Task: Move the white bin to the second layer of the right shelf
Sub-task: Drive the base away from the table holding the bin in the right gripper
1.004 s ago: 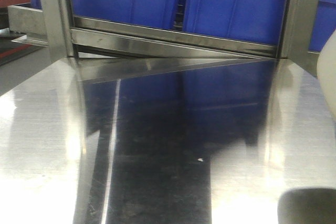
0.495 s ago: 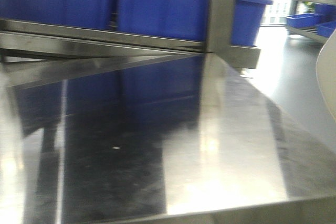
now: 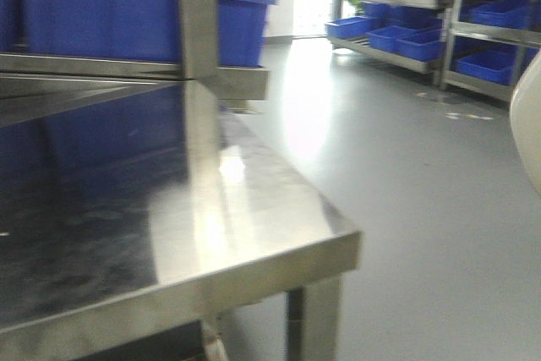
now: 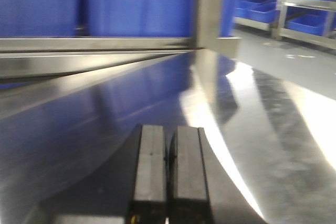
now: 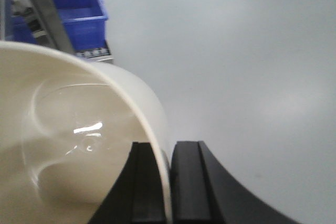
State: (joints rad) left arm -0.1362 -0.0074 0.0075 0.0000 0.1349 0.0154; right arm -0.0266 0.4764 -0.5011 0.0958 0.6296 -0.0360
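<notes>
Transport step: jaws of the right gripper (image 5: 169, 182) clench the rim of the white bin (image 5: 63, 145), held over the floor (image 5: 252, 77) beside the steel surface (image 3: 245, 209); jaws of the left gripper (image 4: 168, 177) are closed and empty; the next move calls for alignment with the right shelf second layer.

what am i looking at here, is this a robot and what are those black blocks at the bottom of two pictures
It is a wheeled robot with two arms and three cameras. The front view looks ahead from its body: a shiny steel table, blue crates on a rack behind it, grey floor, and more shelves across the room. The other two cameras sit on the wrists, so the black blocks are each gripper's fingers. The left gripper is shut on nothing, above the tabletop. The right gripper pinches the rim of the white bin, held over the floor; its pale side also shows at the front view's right edge.
</notes>
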